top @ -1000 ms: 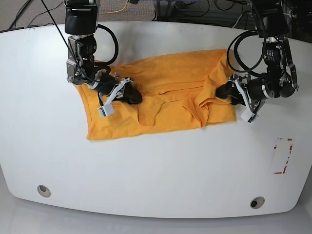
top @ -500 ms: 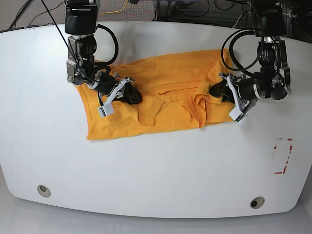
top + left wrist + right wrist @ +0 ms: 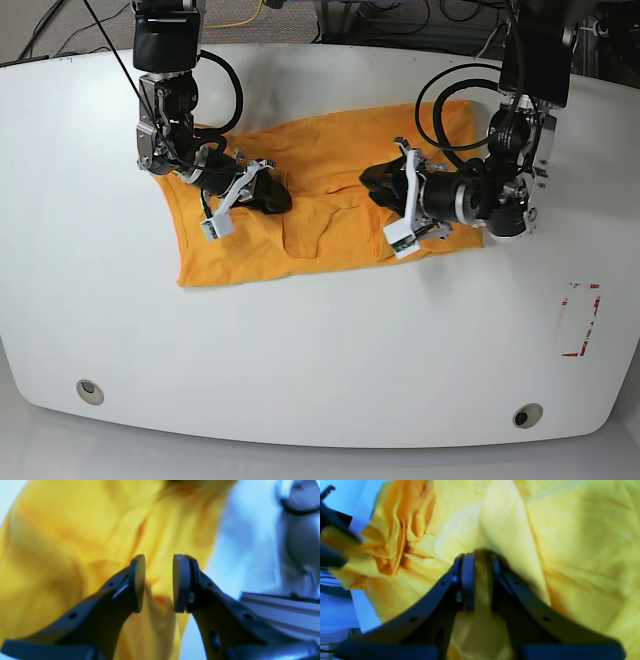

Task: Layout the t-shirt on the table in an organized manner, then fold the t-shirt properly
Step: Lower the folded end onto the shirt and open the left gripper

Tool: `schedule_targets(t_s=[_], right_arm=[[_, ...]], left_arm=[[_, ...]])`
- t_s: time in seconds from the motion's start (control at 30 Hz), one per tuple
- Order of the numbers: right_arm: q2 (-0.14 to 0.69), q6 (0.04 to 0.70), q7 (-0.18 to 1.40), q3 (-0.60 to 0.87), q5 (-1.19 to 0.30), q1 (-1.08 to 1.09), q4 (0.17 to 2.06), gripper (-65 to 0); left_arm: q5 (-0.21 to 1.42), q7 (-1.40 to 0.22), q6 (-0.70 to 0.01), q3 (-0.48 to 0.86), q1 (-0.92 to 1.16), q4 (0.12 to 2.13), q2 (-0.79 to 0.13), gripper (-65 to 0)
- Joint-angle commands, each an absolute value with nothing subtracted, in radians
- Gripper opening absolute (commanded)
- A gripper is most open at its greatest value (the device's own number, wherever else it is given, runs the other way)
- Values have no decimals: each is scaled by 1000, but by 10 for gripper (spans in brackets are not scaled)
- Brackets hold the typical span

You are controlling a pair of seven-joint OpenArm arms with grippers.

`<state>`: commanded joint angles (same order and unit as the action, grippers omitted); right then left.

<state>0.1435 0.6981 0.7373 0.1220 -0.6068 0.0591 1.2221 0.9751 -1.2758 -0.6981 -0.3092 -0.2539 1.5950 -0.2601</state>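
We have the shirt (image 3: 330, 140) in a wide, rumpled strip on the table (image 3: 300, 350), folding unfinished and smoothing left, our left gripper (image 3: 159, 583) parted with its hold unclear, our right gripper (image 3: 483, 582) slightly parted, grip uncertain.

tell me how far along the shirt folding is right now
The t-shirt already lies as a long band across the table, so some folding looks done. In hand: the left gripper is over the band with fingers apart and a ridge of cloth between them, while the right gripper is down in the folds at the other end. Left: smoothing the creases and probably folding the band shorter.
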Motion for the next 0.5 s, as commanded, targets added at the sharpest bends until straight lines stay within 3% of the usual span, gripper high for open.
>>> schedule_targets(t_s=[0.3,0.5], right_arm=[[143,698,737,122,-607,59,1221,-561],[143,698,737,122,-607,59,1221,-561]], left_arm=[[1046,-1270,-698,-348,-298,1610,-262,-471],[966,-1251,-698,-183,-257,1632,-283,-472]])
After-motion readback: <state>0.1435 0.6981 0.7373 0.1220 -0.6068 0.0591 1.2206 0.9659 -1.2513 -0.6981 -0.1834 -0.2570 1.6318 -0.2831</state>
